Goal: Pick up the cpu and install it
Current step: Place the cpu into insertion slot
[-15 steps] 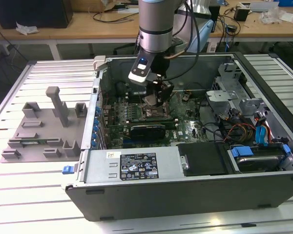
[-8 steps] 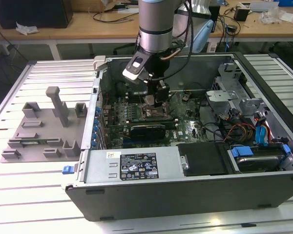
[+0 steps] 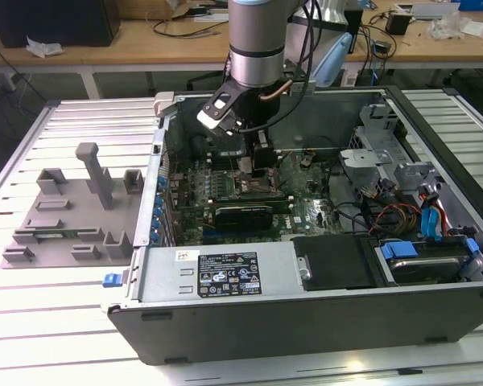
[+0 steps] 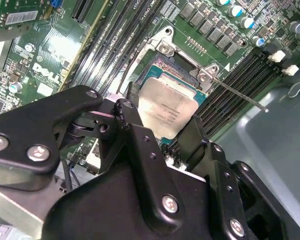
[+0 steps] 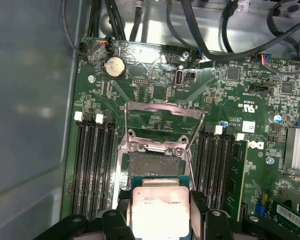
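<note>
The gripper (image 3: 253, 167) is positioned inside the open computer case (image 3: 225, 277), which is set on the slatted tabletop (image 3: 56, 330), over the middle of the motherboard (image 3: 306, 213). In both wrist views the cpu (image 5: 159, 212) is seen pinched at two opposite edges between the fingers (image 5: 115, 222), metal top up. The cpu is held over the socket (image 5: 155, 162), offset from it, so part of the contact field is left uncovered. The socket's load plate (image 5: 162, 117) is raised open. Memory slots (image 5: 95, 165) are noted on either side of the socket. A grey fixture tray (image 3: 64, 209) is placed at the exterior view's left of the case.
</note>
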`<state>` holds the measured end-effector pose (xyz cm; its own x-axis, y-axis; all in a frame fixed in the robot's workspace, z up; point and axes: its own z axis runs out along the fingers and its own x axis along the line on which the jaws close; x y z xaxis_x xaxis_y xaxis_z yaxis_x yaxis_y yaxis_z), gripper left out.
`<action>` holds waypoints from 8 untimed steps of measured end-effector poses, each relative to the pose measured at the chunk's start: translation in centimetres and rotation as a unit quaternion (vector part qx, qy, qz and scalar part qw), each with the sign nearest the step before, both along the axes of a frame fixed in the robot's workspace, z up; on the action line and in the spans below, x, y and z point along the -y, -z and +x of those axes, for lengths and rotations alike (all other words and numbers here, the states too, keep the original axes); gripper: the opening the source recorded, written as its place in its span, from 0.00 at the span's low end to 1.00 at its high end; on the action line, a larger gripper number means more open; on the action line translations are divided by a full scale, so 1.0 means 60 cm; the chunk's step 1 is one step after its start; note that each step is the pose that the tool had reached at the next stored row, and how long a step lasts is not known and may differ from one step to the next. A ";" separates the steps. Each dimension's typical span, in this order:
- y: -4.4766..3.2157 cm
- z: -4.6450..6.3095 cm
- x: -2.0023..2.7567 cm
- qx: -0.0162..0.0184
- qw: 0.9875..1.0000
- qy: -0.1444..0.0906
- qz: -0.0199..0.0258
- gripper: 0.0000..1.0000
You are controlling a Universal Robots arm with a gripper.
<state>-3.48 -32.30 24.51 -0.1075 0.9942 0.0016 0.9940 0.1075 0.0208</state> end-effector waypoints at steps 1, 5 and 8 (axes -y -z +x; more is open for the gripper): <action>0.000 0.000 0.0000 0.000 1.000 0.000 0.000 0.55; 0.005 0.000 0.0000 0.000 1.000 0.000 0.000 0.55; 0.011 0.000 0.0000 0.000 1.000 0.001 0.000 0.55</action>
